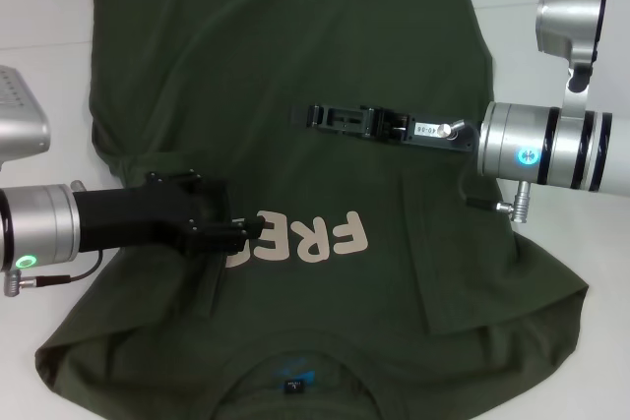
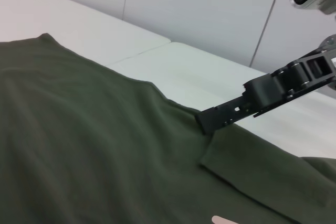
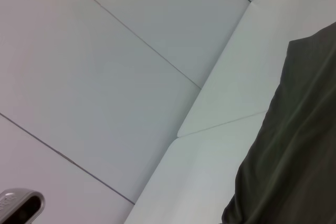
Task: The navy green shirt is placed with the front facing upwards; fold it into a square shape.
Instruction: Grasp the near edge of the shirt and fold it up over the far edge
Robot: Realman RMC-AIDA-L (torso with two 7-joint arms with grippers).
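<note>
With both sleeves already folded in, the dark olive-green cotton T-shirt (image 1: 295,125) lay flat on the white table (image 1: 551,361). Right gripper (image 1: 300,116) seemed open and holding nothing; left gripper (image 1: 258,228) I couldn't tell. A thin pinch could slip and reopen the fold

Pale pinkish block letters reading "FRE", their last part hidden behind the black left gripper (image 1: 258,228), stand on the chest of the dark olive-green cotton T-shirt (image 1: 295,76); other labels are illegible.

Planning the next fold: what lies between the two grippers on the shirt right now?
In the head view, only flat dark olive green shirt fabric lies between the left gripper and the right gripper; the FREE lettering sits beside the left one.
</note>
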